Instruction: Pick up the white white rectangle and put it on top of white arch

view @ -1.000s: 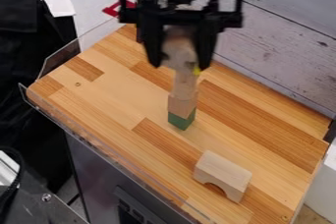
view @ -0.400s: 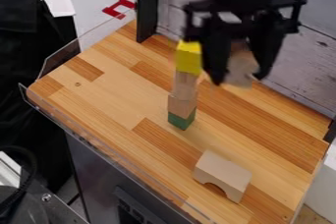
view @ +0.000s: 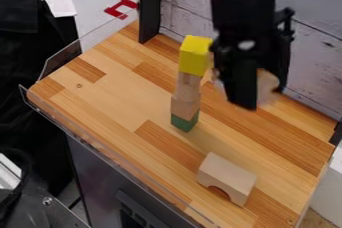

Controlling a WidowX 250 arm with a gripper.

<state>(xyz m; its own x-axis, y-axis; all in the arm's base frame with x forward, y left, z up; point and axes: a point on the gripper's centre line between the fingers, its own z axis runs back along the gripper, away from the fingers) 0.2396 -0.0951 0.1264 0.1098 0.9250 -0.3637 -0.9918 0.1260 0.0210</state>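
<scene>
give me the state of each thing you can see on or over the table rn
gripper: closed on pale block, above the table
pale block: held
arch: standing on the table, opening down, nothing on top
green block: on the table, bottom of stack
wooden blocks: stacked in between
yellow block: top of stack

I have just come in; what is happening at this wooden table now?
A black gripper holds a pale wooden block in the air, right of a tower in this view. This tower has a green block below, wooden blocks in the middle, a yellow block on top. The pale wooden arch stands apart on the table, nothing on it yet.
</scene>
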